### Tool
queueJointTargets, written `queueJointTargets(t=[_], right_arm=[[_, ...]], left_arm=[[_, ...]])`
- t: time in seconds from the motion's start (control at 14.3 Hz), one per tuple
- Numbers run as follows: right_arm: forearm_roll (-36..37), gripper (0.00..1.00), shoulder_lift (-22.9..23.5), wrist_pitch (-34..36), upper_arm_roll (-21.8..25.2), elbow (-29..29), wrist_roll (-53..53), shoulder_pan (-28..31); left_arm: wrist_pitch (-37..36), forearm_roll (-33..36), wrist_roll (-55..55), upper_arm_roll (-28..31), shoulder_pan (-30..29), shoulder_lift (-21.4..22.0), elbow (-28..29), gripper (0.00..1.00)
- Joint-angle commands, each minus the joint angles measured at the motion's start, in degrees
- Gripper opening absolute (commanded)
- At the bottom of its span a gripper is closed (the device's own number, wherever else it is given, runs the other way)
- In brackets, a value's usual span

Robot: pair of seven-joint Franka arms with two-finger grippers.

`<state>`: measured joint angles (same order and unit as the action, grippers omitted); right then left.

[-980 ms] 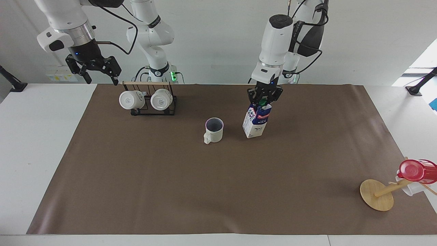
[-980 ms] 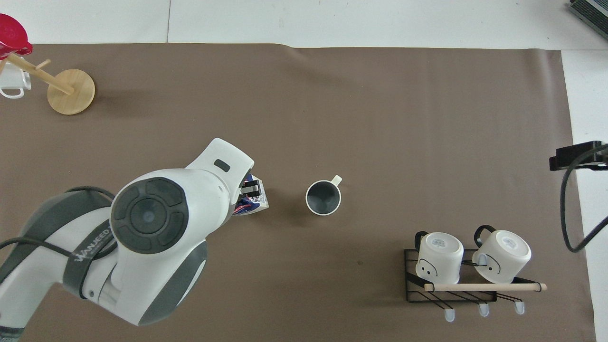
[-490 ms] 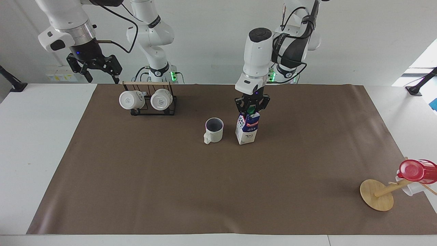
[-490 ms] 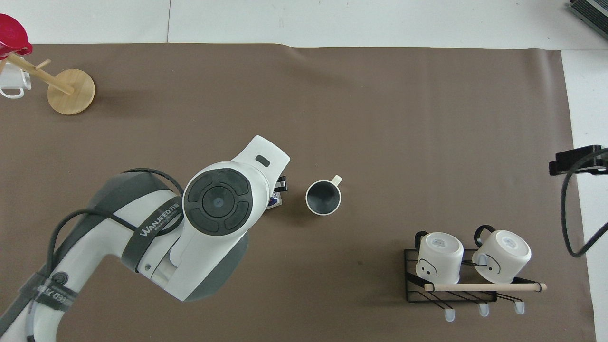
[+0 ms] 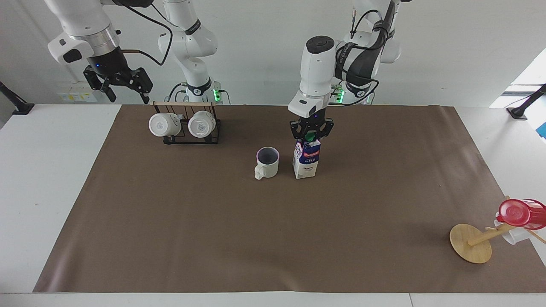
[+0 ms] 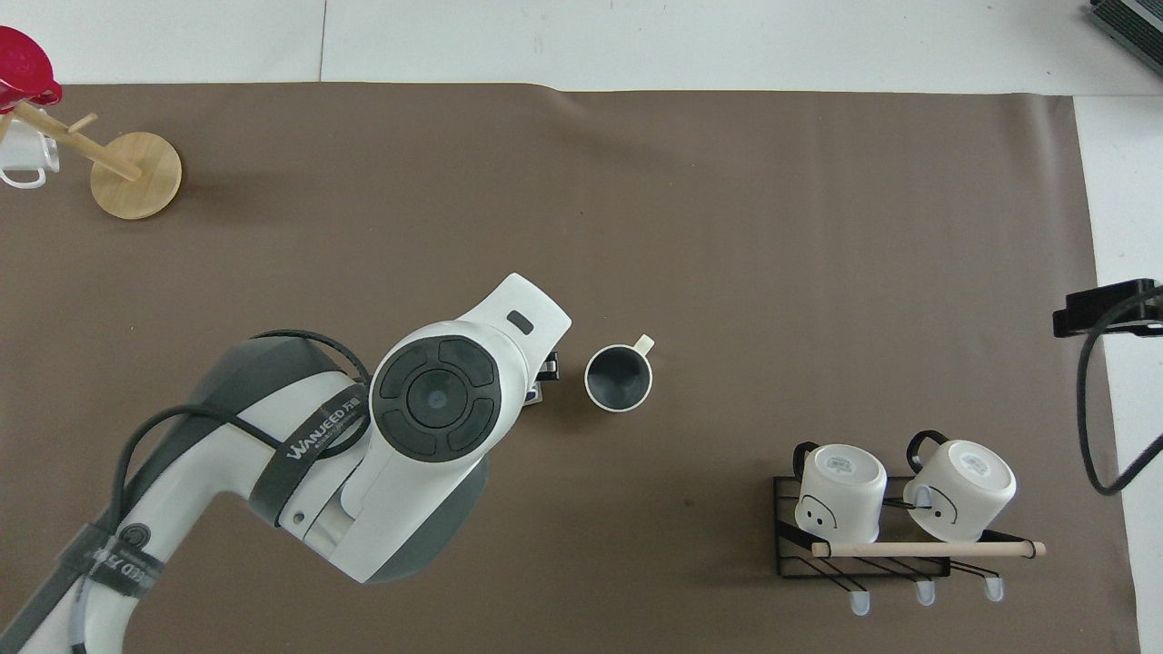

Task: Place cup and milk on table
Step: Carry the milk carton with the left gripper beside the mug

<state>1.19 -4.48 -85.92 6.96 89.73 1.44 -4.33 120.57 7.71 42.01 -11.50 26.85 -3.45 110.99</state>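
Milk, the tall blue-and-white carton (image 5: 306, 160), which we just carried in, now stands upright beside the cream-white ceramic mug (image 5: 267, 162), left gripper (image 5: 311, 137) gripping its top (right gripper (image 5: 123, 87) waits open), so release remains.

Matt brown sheet (image 5: 273, 238), glazed cup (image 5: 267, 163)

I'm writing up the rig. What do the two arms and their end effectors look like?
Both arms are glossy white with dark grey joint bands and loose black cables. The left arm carries grey lettering. The left end effector and right end effector are black two-finger units.
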Motion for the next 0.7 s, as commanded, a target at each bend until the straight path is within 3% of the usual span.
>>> queueJointTargets(t=[0.0,0.07,0.28,0.42,0.63], right_arm=[[-1.1,1.00,-1.6,0.9,0.1,-0.2,-1.6,0.2],[-1.1,1.00,-1.6,0.9,0.1,-0.2,-1.6,0.3],[-1.1,1.00,-1.6,0.9,0.1,-0.2,-1.6,0.2],[-1.1,1.00,-1.6,0.9,0.1,-0.2,-1.6,0.2],[-1.1,1.00,-1.6,0.9,0.1,-0.2,-1.6,0.2]], left_arm=[[2.0,1.4,-1.0,1.0,1.1,1.5,2.8,0.53],[1.9,1.4,-1.0,1.0,1.1,1.6,2.9,0.59],[1.3,1.3,-0.9,1.0,1.2,1.7,2.7,1.00],[-0.1,1.1,-1.0,1.0,0.7,2.1,1.3,1.00],[-9.2,-2.0,-1.1,1.7,-0.6,2.7,-5.8,1.00]])
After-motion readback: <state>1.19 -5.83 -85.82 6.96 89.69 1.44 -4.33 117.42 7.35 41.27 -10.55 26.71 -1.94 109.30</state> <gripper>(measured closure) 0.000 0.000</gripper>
